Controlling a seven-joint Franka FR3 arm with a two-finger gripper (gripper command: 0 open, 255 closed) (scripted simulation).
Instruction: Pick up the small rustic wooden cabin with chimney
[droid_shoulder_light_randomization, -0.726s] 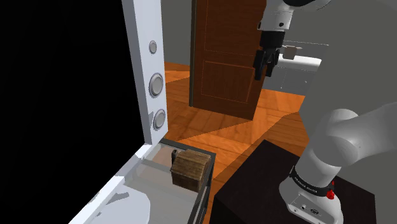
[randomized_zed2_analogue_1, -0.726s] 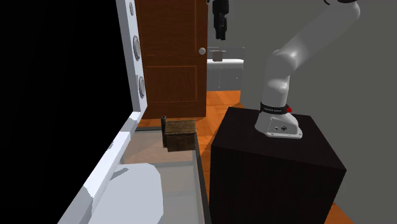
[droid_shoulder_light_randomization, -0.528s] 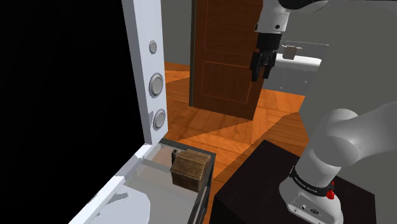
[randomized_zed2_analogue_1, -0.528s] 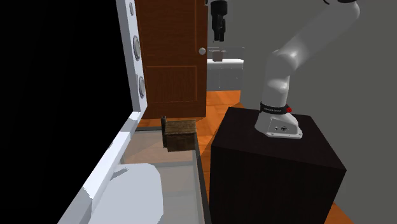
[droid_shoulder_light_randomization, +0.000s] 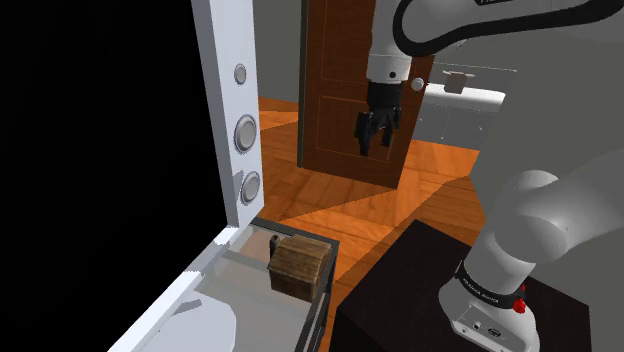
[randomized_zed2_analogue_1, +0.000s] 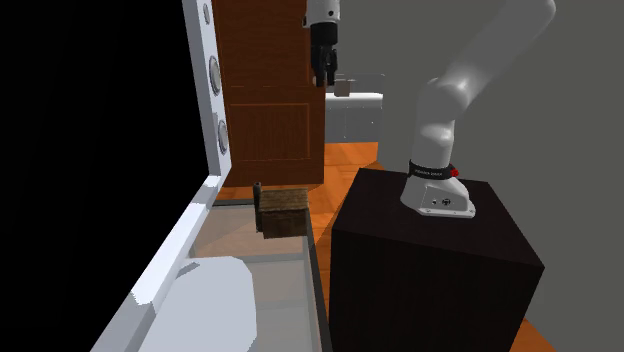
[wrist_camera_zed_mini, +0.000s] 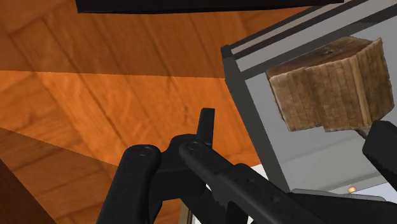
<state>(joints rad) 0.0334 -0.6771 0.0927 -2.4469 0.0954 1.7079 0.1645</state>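
We see the gripper (droid_shoulder_light_randomization: 372, 143) open and empty, hanging high before a brown door (droid_shoulder_light_randomization: 340, 90), well apart from the small brown cabin (droid_shoulder_light_randomization: 300, 266) at a corner of the table (droid_shoulder_light_randomization: 322, 300). Nothing is grasped yet; we judge approach, grasp and lift all lie ahead
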